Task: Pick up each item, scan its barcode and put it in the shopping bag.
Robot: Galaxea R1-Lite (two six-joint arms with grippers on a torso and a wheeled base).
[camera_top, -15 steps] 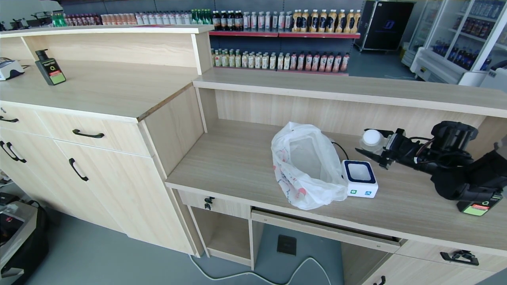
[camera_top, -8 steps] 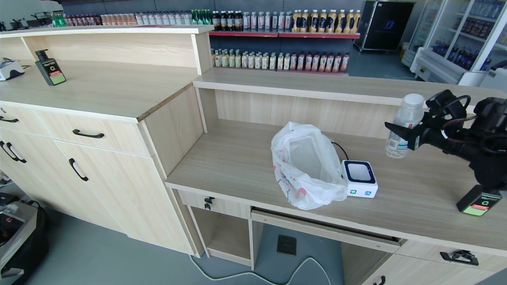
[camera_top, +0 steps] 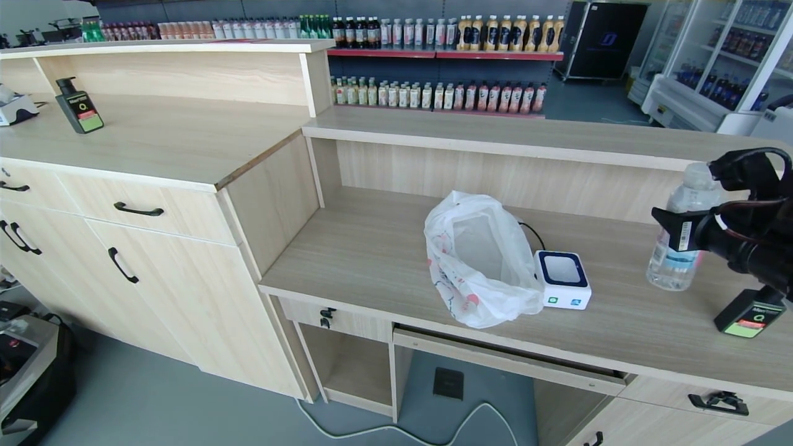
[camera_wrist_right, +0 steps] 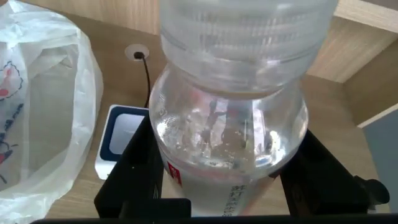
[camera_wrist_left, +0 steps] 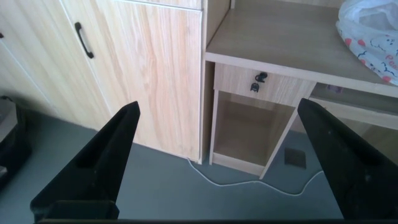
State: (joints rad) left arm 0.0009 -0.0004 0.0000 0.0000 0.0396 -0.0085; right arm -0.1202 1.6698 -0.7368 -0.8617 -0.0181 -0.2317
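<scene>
A clear water bottle [camera_top: 672,269] with a white cap is held upright just above the right end of the wooden counter [camera_top: 372,260], and my right gripper [camera_top: 679,230] is shut on its middle. The white shopping bag [camera_top: 480,260] stands open mid-counter. The white square scanner [camera_top: 562,279] sits right beside the bag. In the right wrist view the bottle [camera_wrist_right: 230,118] sits between the black fingers [camera_wrist_right: 134,180], above the scanner [camera_wrist_right: 121,140] and bag [camera_wrist_right: 37,106]. My left gripper [camera_wrist_left: 217,162] is open high over the floor, beside the cabinet.
A black pump bottle with a green label [camera_top: 749,313] stands on the counter under my right arm. Another like it [camera_top: 78,105] stands on the higher left counter. A raised shelf edge [camera_top: 495,133] runs behind the work area. A drawer [camera_top: 508,362] below the scanner is slightly open.
My right gripper has carried the bottle from beside the scanner rightward, turning it from tilted to upright, first up near the shelf edge, now lower and farther right.
</scene>
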